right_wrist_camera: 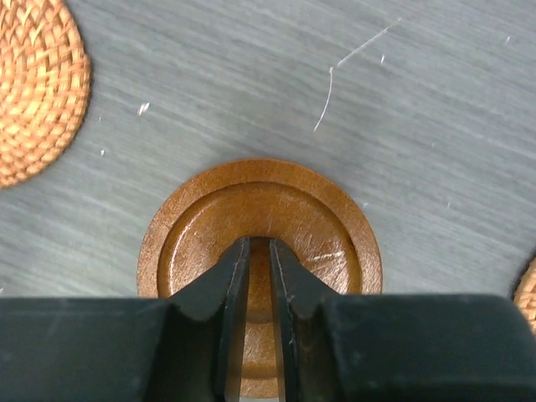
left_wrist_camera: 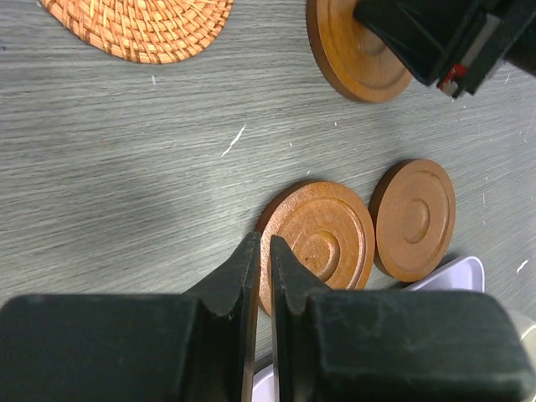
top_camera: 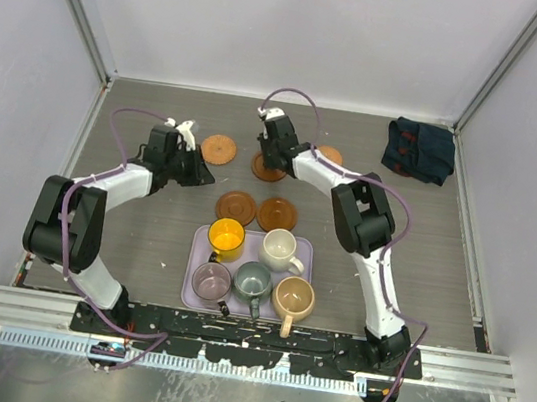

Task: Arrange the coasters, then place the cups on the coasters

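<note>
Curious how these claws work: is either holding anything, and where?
Nothing looks held. The left gripper is shut at the rim of a ringed coaster; the right gripper, nearly shut, points mid-face at another wooden coaster.

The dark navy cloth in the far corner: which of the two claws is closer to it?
Right. The right gripper is over a wooden coaster left of the navy cloth; the left gripper is farther left still, beside another coaster.

Navy cloth [top_camera: 420, 150] lies far right; lilac tray [top_camera: 195, 257] near.
</note>
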Controlling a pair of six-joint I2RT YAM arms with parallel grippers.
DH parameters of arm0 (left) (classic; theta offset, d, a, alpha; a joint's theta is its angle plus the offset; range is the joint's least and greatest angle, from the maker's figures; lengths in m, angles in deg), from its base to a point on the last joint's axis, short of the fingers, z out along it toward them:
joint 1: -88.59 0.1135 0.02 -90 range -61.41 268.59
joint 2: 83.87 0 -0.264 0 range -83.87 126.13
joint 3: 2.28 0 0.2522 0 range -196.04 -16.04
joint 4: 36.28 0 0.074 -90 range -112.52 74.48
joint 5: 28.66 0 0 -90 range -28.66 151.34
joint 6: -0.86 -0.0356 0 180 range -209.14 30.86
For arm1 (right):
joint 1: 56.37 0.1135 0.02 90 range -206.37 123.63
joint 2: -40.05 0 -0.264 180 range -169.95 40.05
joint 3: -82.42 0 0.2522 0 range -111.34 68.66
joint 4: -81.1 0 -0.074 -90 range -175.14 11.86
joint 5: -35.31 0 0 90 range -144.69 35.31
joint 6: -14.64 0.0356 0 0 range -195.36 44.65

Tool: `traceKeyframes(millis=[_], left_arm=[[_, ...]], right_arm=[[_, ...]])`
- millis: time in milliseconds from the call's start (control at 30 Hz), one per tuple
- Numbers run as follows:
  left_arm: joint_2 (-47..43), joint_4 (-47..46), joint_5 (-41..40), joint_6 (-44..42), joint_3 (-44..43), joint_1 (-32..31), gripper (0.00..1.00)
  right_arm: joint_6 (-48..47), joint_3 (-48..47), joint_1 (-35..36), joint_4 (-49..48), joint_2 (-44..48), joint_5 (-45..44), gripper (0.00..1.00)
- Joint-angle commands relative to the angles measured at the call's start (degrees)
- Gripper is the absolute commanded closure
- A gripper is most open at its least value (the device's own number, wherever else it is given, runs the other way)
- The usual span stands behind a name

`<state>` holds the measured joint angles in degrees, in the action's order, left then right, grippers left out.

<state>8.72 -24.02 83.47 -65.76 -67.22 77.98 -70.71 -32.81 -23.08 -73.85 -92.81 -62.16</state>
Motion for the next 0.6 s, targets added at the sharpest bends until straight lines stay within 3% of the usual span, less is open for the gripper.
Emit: traceKeyframes(millis=[0,400,467,567], left_arm=[[-0.73,-2.11,0.12,-1.13,-0.45,-0.04,0.88],[0.68,-4.36,1.53,-2.16,-0.50,-0.81,0.71],[1.02,-5.30,2.50,-2.68,-0.49,-1.32,0.59],[1.35,-5.71,3.45,-3.94,-0.82,-2.53,0.33]], right_arm=[[-0.50,-6.58,-1.48,3.43,-3.97,-2.97,0.78],[-0.20,-9.98,-4.54,1.55,-5.43,0.01,0.78],[-0.55,-9.70,-4.51,0.82,-4.85,0.59,0.76],[-0.80,-7.79,-4.53,-1.55,-2.80,1.78,0.73]])
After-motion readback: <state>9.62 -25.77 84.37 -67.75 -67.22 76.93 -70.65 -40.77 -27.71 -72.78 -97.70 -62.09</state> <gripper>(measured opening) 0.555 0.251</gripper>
